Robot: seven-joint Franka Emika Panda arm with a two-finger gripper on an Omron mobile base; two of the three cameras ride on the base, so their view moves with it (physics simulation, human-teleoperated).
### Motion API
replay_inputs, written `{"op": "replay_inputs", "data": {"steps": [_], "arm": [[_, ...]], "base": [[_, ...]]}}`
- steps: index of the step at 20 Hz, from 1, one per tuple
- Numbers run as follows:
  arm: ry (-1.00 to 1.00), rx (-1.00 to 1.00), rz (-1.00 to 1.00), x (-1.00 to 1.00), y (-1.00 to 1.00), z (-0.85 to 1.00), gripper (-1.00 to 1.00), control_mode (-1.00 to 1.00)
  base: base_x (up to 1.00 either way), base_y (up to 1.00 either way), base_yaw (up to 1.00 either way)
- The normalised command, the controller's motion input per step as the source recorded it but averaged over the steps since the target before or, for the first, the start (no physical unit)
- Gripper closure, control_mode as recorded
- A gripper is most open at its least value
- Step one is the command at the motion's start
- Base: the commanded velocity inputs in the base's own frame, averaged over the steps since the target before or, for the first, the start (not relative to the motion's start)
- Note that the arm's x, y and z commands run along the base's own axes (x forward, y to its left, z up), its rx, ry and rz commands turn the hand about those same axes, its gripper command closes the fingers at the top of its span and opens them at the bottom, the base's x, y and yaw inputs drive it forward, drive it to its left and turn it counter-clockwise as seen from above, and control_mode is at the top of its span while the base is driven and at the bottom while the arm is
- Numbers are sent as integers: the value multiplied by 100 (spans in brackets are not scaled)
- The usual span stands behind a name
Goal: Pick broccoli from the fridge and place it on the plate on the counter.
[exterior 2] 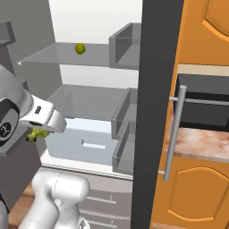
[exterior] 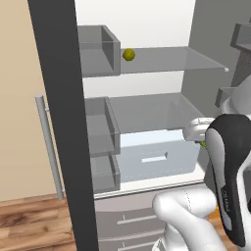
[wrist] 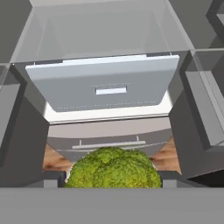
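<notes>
The broccoli, a bumpy green floret, sits between my fingertips at the bottom of the hand view. It shows as a small green patch under my white hand in the right base view. My gripper is shut on it, held in front of the open fridge at the level of the pale drawer. In the left base view the gripper is mostly behind my forearm, with a bit of green broccoli showing. The counter lies right of the fridge door. The plate is out of view.
A round yellow-green fruit rests on the upper glass shelf. The dark door edge with its silver bar handle stands on the left. Grey door bins and the other door's handle stand right. Orange cabinets sit under the counter.
</notes>
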Motion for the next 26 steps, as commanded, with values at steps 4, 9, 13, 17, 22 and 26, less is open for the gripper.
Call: {"op": "replay_inputs", "data": {"steps": [4, 9, 13, 17, 22, 26], "arm": [[0, 0, 0, -55, 0, -16, 100, -100], [0, 0, 0, -24, 0, -5, 100, 100], [0, 0, 0, 0, 0, 0, 100, 100], [0, 0, 0, 0, 0, 0, 100, 100], [0, 0, 0, 0, 0, 0, 100, 100], [0, 0, 0, 0, 0, 0, 100, 100]], "base": [[0, 0, 0], [-42, 0, 0], [-83, 0, 0], [-79, -1, -1], [-67, 0, -4], [-39, -3, -6]]}}
